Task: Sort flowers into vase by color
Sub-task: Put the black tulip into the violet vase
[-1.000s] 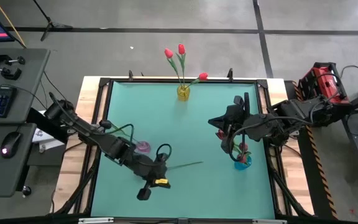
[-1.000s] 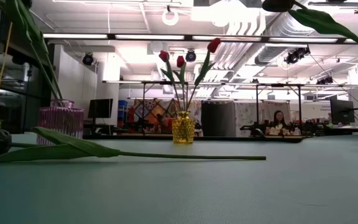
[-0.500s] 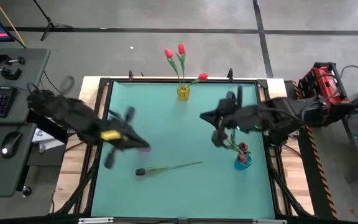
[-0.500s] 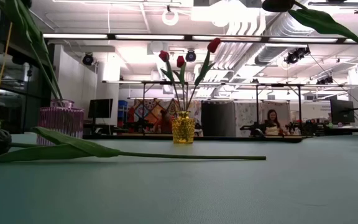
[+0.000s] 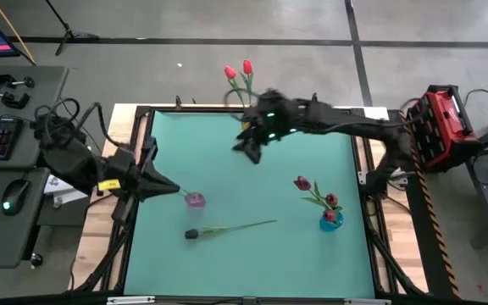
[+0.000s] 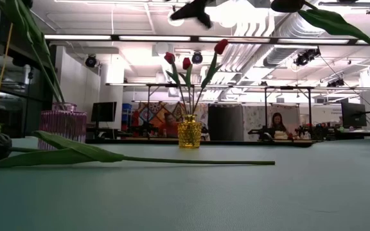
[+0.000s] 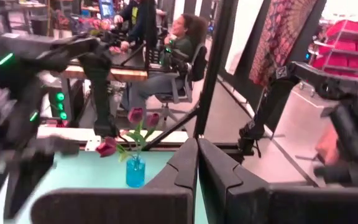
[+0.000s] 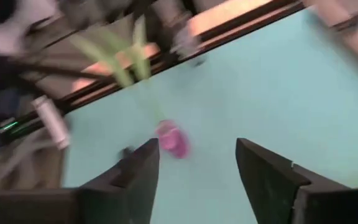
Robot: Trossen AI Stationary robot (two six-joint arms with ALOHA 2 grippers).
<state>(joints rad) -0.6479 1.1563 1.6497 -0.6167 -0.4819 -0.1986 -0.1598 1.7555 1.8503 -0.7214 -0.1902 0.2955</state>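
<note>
Red flowers (image 5: pixel 246 68) stand in a yellow vase (image 6: pixel 189 132) at the table's far edge. Three dark crimson flowers (image 5: pixel 303 183) stand in a blue vase (image 5: pixel 330 221) at the right. One near-black flower (image 5: pixel 227 228) lies flat on the table near the middle, below a pink vase (image 5: pixel 195 200). My right gripper (image 8: pixel 194 165) hovers open above the table beside the yellow vase, holding nothing. My left gripper (image 7: pixel 197 155) is shut and empty at the table's left edge, pointing toward the right.
The teal mat (image 5: pixel 295 254) lies bare between the lying flower and the near edge. A black frame (image 5: pixel 142 152) rims the table. A desk with keyboard and mouse (image 5: pixel 11 199) stands to the left, and a red device (image 5: pixel 439 119) to the right. People sit beyond the table.
My right gripper has swung away from the blue vase toward the far edge, up beside the yellow vase; the crimson flowers stay standing in the blue vase. My left gripper has pulled back from the lying flower's head to the table's left edge; the flower has not moved.
</note>
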